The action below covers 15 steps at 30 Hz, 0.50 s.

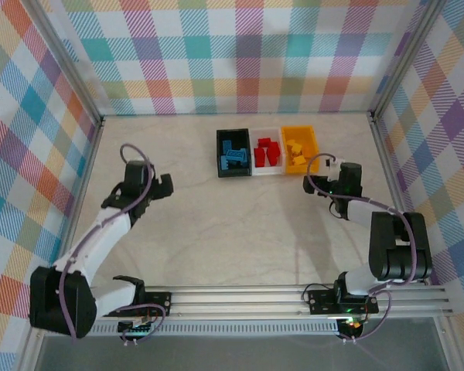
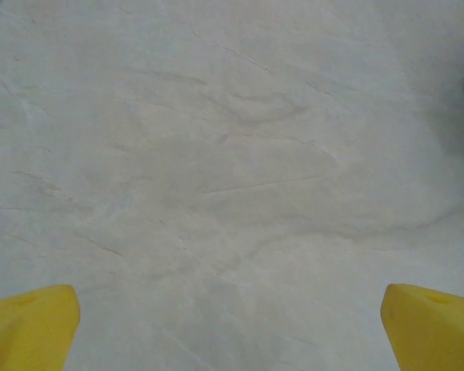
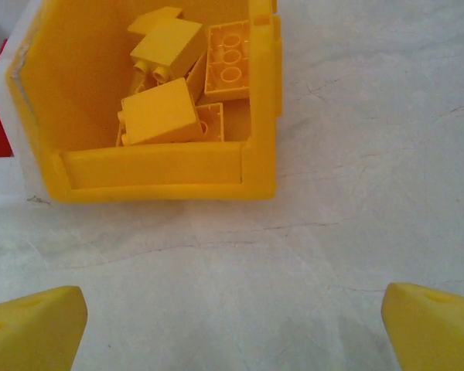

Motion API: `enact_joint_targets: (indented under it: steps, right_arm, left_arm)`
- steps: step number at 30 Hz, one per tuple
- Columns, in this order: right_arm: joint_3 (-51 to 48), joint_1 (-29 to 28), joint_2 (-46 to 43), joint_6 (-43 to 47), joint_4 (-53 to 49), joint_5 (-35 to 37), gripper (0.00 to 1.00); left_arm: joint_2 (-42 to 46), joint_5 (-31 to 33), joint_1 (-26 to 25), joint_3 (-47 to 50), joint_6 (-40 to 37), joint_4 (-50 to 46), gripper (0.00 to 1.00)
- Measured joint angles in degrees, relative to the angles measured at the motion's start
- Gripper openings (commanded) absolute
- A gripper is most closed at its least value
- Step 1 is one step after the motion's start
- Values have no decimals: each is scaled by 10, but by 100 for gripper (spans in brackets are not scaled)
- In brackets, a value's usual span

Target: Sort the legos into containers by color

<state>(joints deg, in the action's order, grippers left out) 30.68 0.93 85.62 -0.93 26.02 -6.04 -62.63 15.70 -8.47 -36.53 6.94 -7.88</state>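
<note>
Three containers stand side by side at the back of the table. The black bin holds blue legos. Red legos lie in the white bin, and yellow legos lie in the orange-yellow bin. In the right wrist view the orange-yellow bin is just ahead with several yellow legos inside. My right gripper stands open and empty just in front of that bin. Over bare table to the left, my left gripper is open and empty.
The marble-look tabletop is ringed by checkered walls with metal posts. A metal rail with the arm bases runs along the near edge. A corner of the white bin sits left of the yellow one.
</note>
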Motion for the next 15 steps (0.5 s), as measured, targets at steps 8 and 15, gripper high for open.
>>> enact_joint_targets:
  steps: [8,15]
  right_arm:
    - [-90,-7,21,10,156,4,100]
    - [-77,-7,21,10,188,12,100]
  left_arm:
    - [-47,-13,49,92,-62,204,100]
    - [-157,-54,50,104,-76,332,100]
